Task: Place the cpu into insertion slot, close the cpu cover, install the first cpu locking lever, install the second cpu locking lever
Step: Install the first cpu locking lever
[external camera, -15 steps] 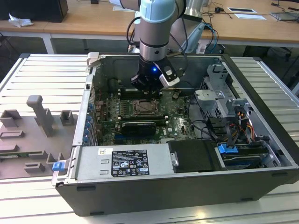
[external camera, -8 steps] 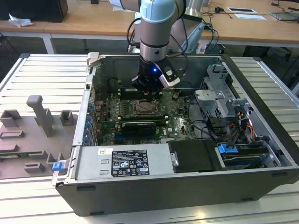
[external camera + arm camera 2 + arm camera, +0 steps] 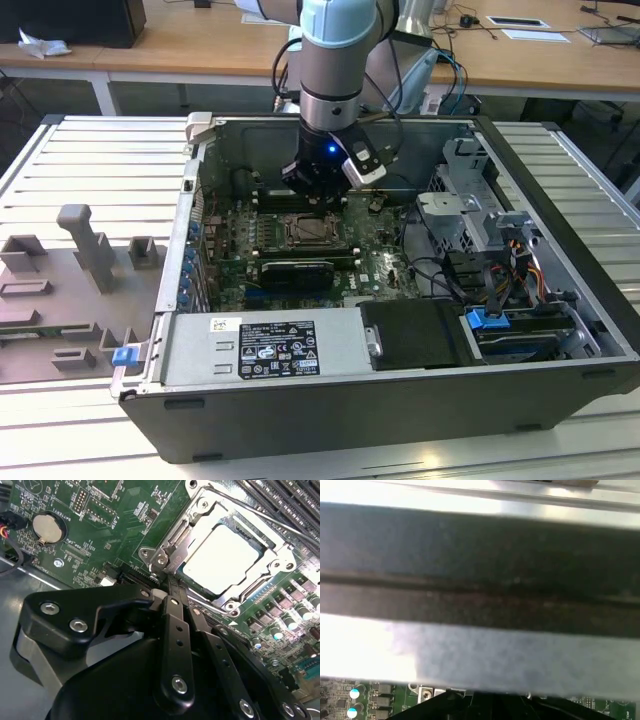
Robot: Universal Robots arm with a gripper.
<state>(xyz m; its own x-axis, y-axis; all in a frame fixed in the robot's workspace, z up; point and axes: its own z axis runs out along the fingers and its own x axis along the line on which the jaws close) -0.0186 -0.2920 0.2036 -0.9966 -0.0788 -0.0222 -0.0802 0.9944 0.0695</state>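
Note:
The cpu [image 3: 220, 557], a square chip with a silver top, lies flat in the insertion slot [image 3: 312, 232] on the green board. The cpu cover [image 3: 187, 530], a silver frame, is folded down around it. A thin locking lever rod [image 3: 260, 514] runs along one side of the socket. In the second wrist view my gripper [image 3: 170, 587] has its black fingers [image 3: 174, 611] drawn together, with the tips at a corner of the socket by the cover's hinge. I cannot tell whether they touch a lever. In the exterior view the gripper [image 3: 318, 195] hangs low just behind the socket.
The open computer case [image 3: 560, 200] walls in the board. A black graphics card [image 3: 295, 270] lies just in front of the socket, memory slots [image 3: 290, 495] beside it, and cables and a drive cage [image 3: 470, 220] on the exterior view's right. A coin battery [image 3: 49, 527] sits on the board.

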